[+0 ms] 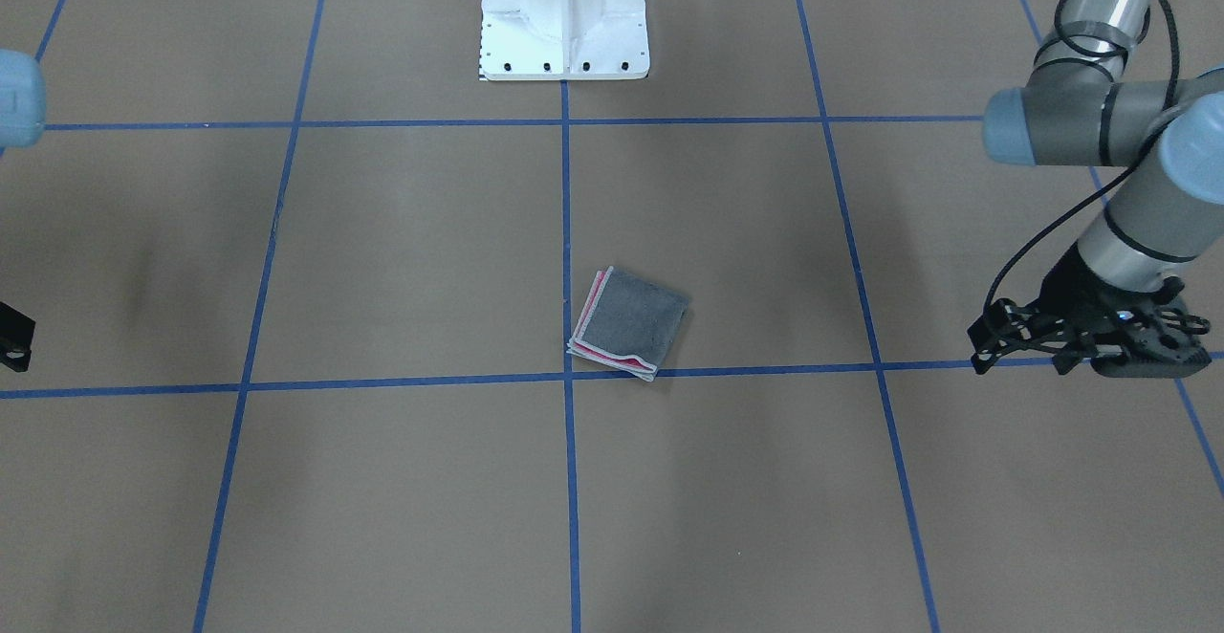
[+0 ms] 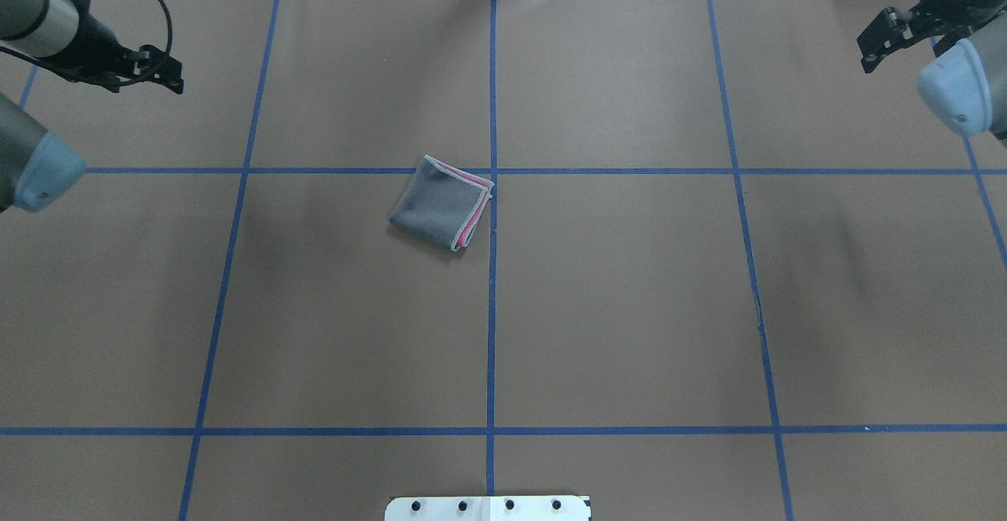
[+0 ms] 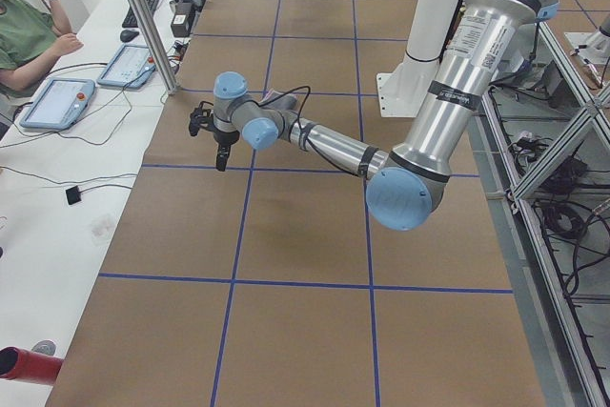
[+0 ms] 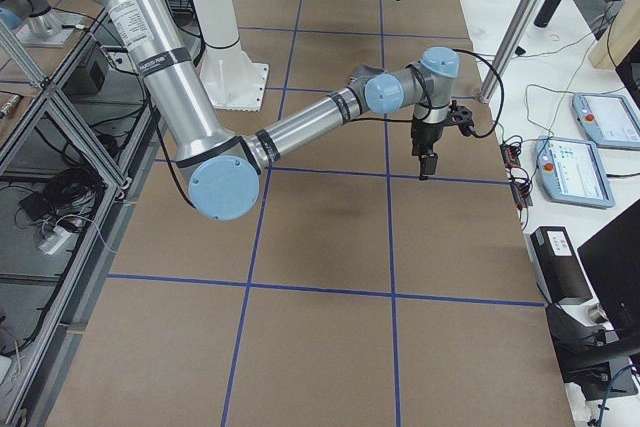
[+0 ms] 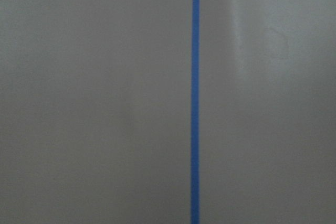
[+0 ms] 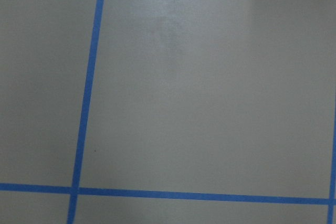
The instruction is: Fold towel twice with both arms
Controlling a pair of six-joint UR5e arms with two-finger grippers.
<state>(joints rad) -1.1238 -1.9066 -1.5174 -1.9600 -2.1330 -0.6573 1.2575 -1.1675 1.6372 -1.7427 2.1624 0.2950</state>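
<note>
The towel (image 1: 631,323) lies folded into a small square near the table's middle, dark grey face up, with pink layers and pale stitched edges showing along one side; it also shows in the overhead view (image 2: 442,204). Neither gripper touches it. My left gripper (image 1: 977,346) hangs far off to my left, fingers down and apart, holding nothing; it also shows in the overhead view (image 2: 175,83) and the exterior left view (image 3: 221,161). My right gripper (image 2: 865,60) hangs far off to my right, also open and empty, as the exterior right view (image 4: 421,169) shows.
The white pedestal base (image 1: 564,35) stands at the robot's side of the table. Blue tape lines (image 2: 492,308) grid the brown table cover. Operator desks with tablets (image 3: 57,102) and cables run along the far edge.
</note>
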